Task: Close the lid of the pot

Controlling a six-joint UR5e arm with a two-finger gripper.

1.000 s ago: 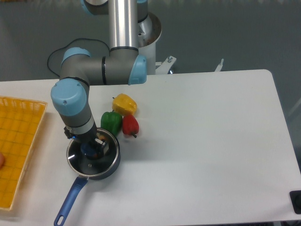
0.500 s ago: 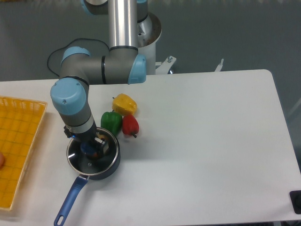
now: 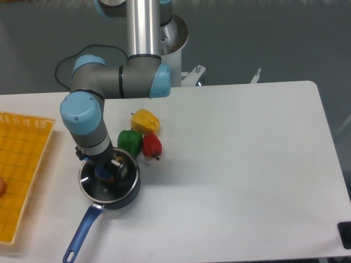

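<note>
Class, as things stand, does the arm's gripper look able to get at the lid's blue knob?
Probably yes. The gripper is already right at the blue knob of the lid, which sits on the pot. Nothing lies between them; the green pepper stands clear beside the pot.

A lab: robot arm [image 3: 88, 118] mounted at a white table [image 3: 247, 164]

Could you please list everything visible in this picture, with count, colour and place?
pot: 1, black with a long blue handle, front left of the table
lid: 1, clear glass with a blue knob, on the pot
yellow pepper: 1, yellow, behind the pot
green pepper: 1, green, beside the red one
red pepper: 1, red, right of the green one
mesh tray: 1, yellow, left edge
table: 1, white
gripper: 1, over the lid's knob; whether shut, unclear
</note>
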